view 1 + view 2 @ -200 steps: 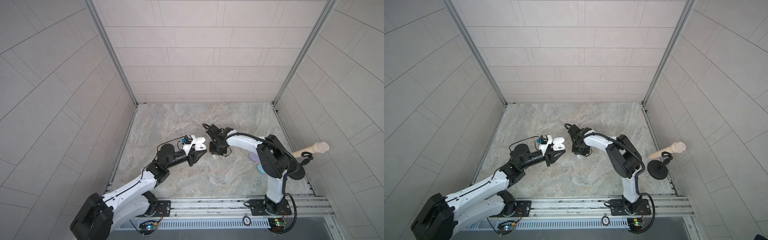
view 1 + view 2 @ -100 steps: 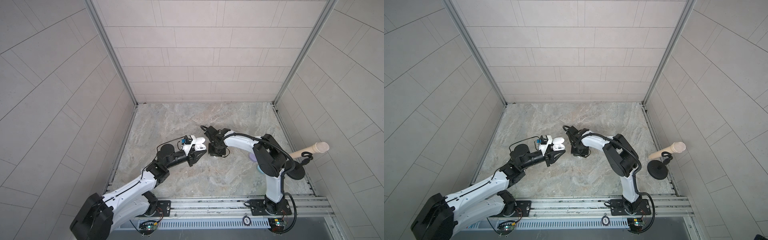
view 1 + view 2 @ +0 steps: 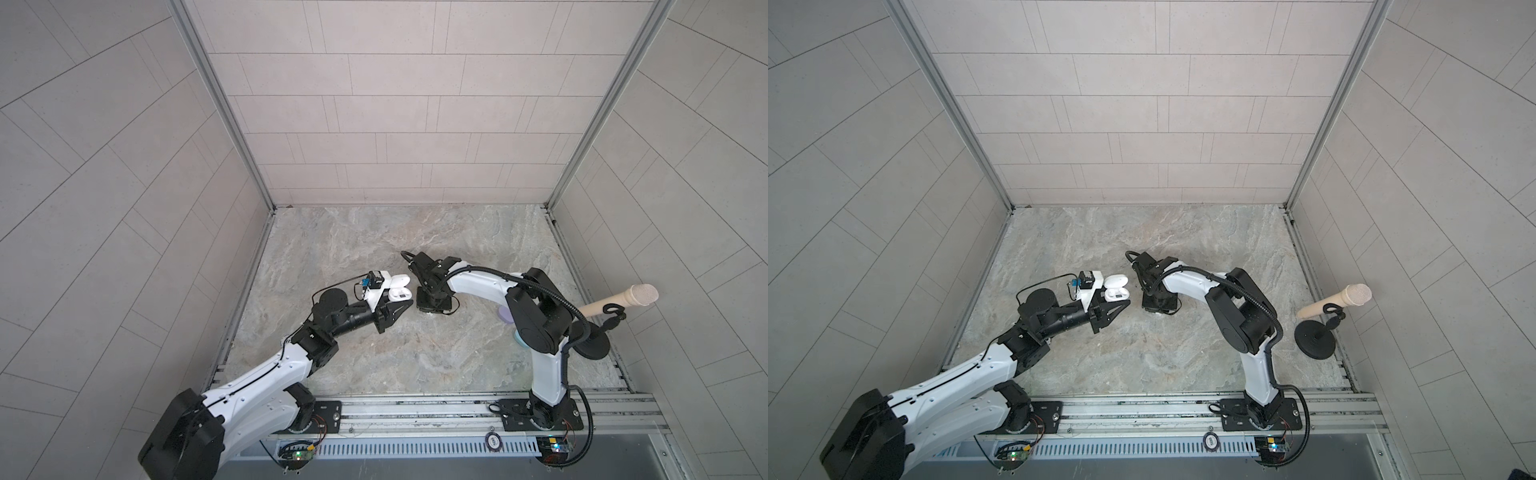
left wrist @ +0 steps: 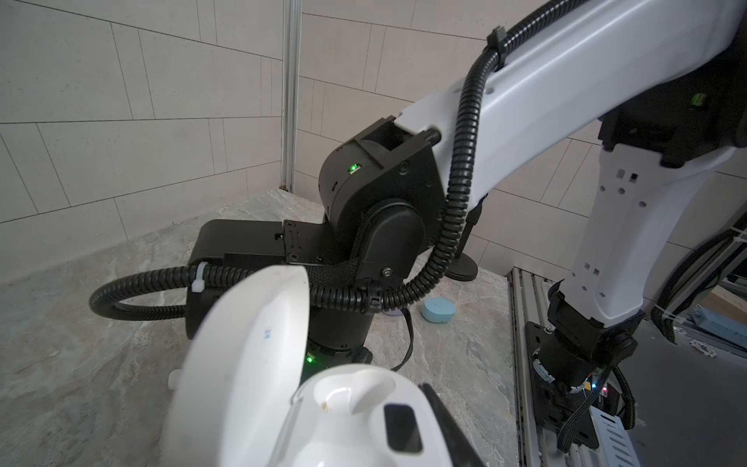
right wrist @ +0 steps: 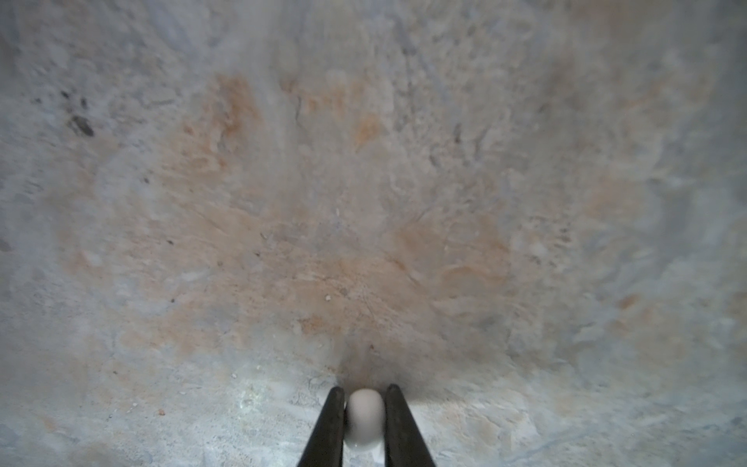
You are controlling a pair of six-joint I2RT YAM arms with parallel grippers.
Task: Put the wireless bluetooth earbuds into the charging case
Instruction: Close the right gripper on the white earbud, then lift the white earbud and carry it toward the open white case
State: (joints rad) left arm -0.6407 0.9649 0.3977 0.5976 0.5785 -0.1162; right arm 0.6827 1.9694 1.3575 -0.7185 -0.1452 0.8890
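Along the bottom edge of both top views runs the metal rail [image 3: 415, 409] that carries the two arm bases. From the lower left the left arm reaches up toward the middle. The left gripper [image 3: 400, 302] is clenched on the white charging case [image 3: 400, 288], holding it off the marble table [image 3: 374, 365] just left of centre with its lid [image 4: 242, 356] swung open. In the left wrist view the case fills the lower middle of the frame, the raised lid at left and one bare earbud well showing in the base. Just right of the case in both top views, near it but apart, the right gripper [image 3: 430, 311] [image 5: 364, 389] points straight down at the table. At the bottom centre of the right wrist view its two dark fingers [image 5: 329, 420] grasp a white earbud [image 5: 364, 420] low over the stone; whether the bud touches the table I cannot tell. Further right, partly hidden behind the right arm, a lilac case [image 3: 504, 316] and a light blue case [image 4: 439, 309] lie closed on the table. At the right edge a beige microphone [image 3: 623, 296] leans on a black stand [image 3: 590, 345]. Beyond everything rises the tiled back wall [image 3: 395, 124].
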